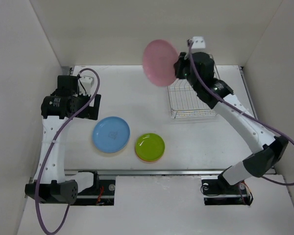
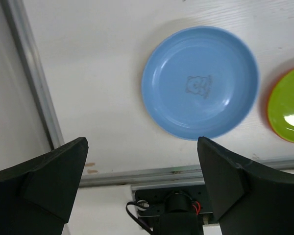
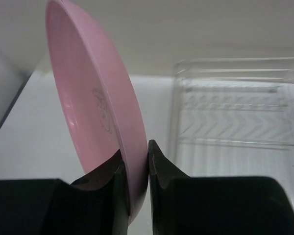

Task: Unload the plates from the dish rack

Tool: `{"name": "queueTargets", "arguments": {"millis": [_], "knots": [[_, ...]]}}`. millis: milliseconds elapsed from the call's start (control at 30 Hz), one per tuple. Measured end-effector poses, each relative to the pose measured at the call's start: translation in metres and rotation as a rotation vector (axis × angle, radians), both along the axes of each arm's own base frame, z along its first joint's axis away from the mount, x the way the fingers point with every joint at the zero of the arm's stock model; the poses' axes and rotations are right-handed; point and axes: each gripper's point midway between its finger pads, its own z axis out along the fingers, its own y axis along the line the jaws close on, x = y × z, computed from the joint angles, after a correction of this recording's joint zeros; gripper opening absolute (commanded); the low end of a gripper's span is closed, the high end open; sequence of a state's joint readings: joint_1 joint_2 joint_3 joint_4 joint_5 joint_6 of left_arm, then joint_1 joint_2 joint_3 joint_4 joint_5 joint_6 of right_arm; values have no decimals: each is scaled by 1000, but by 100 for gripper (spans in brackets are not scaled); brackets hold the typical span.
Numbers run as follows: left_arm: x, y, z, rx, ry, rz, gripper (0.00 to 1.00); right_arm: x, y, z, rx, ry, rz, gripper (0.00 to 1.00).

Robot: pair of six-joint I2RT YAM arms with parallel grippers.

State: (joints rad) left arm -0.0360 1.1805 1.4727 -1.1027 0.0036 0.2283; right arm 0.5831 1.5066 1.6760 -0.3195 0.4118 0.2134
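- Clearly, the right gripper (image 3: 136, 164) is pinching the pink plate (image 3: 93, 98) by its rim, beside the dish rack (image 3: 235, 112).
- Left gripper (image 2: 142, 147) is gaping wide, empty, above the blue plate (image 2: 201, 83).
- Only the right wrist view is showing the pink plate's faint print (image 3: 102, 105).

A: Left arm (image 1: 48, 147), right arm (image 1: 241, 121): white links, black joints, rows of small dark dots?
B: Yes. Purple cable (image 1: 37, 193) per arm. Left gripper (image 2: 142, 141): black wedge fingers (image 2: 44, 181). White block (image 1: 198, 41), right wrist, 1 o'clock.

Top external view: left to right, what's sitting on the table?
blue plate → lime green plate on an orange plate → dish rack. The pink plate, held up by the right gripper, overlaps the green one sideways, so left out.
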Motion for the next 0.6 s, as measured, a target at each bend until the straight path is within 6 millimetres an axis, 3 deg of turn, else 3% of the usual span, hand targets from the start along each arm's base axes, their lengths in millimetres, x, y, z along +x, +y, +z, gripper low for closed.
{"name": "queueTargets", "arguments": {"millis": [133, 233, 367, 467, 600], "knots": [[-4, -17, 5, -71, -15, -72, 93, -35, 95, -86, -13, 197, 403, 0], [-4, -20, -2, -84, 13, -88, 93, -72, 165, -155, -24, 374, 672, 0], [-8, -18, -36, -73, 122, -79, 93, -129, 224, -223, -32, 567, 931, 0], [-13, -11, -66, -41, 213, -58, 91, -161, 245, -240, -26, 628, 1041, 0], [-19, -6, -85, -15, 269, -44, 80, -170, 261, -220, 40, 578, 1124, 0]]}}
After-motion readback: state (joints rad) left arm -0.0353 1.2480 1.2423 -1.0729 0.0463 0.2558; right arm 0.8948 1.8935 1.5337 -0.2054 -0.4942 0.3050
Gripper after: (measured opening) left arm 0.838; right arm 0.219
